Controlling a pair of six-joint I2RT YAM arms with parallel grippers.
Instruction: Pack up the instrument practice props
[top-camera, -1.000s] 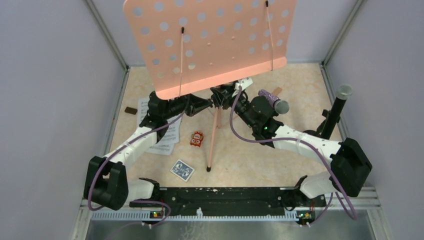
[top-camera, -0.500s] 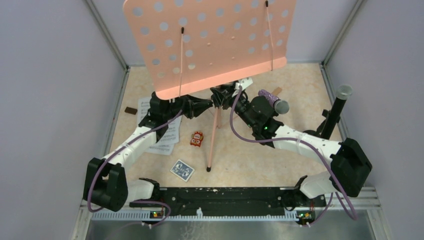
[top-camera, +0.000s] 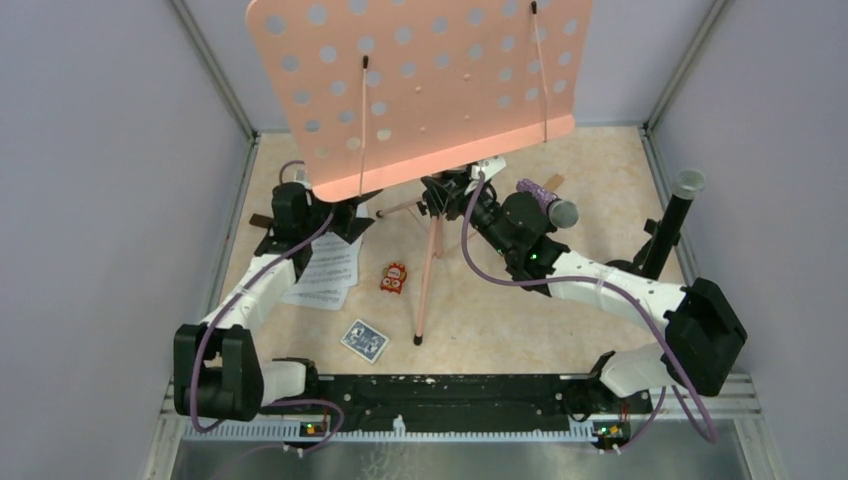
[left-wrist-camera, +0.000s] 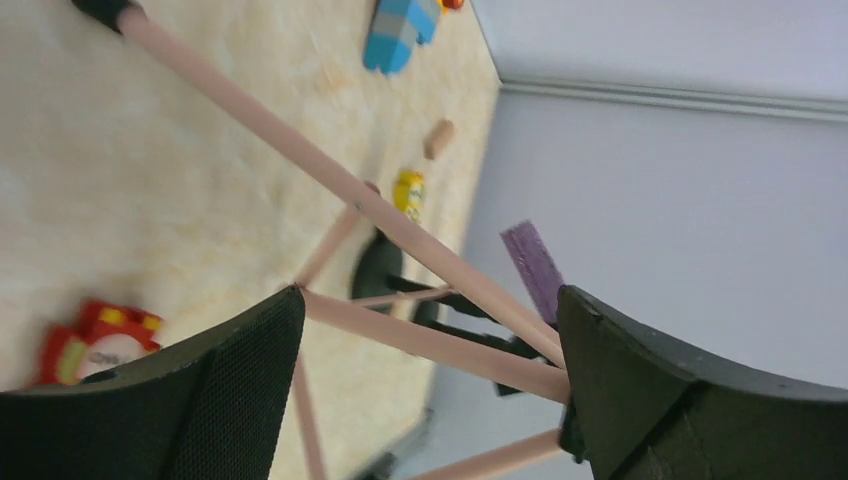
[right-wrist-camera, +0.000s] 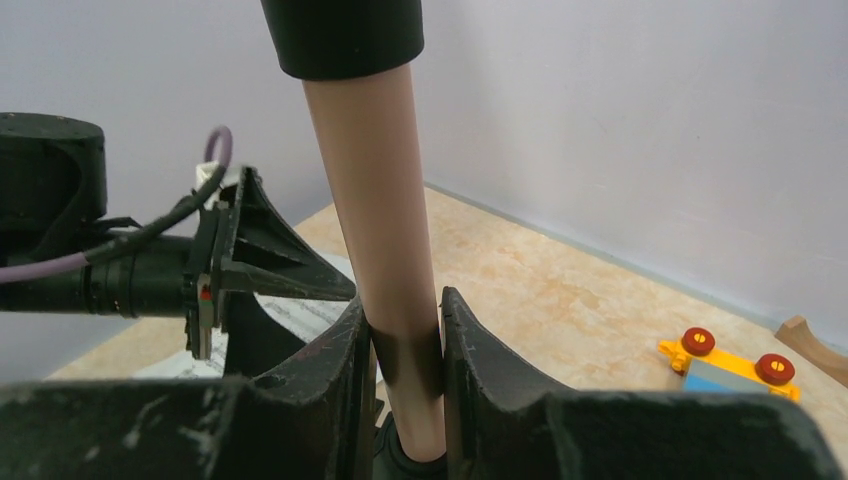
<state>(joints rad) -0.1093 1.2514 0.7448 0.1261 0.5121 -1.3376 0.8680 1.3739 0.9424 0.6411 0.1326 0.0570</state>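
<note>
The salmon-pink music rack stands upright on thin tripod legs. My right gripper is shut on its pole, just below the black collar, with both fingers pressed to it. My left gripper is open, left of the stand over the white sheet-music pages. In the left wrist view the legs cross beyond its wide-apart fingers. A purple-glitter microphone lies behind the right wrist. A black grey-headed microphone stands at the right wall.
A red toy and a blue playing-card pack lie in front of the stand. A small brown block sits by the left wall. A yellow and blue toy car lies further back. Walls enclose three sides.
My left gripper has opened and drawn back leftward from the stand's hub. The right gripper has kept its hold on the pole, and the rack has not moved.
</note>
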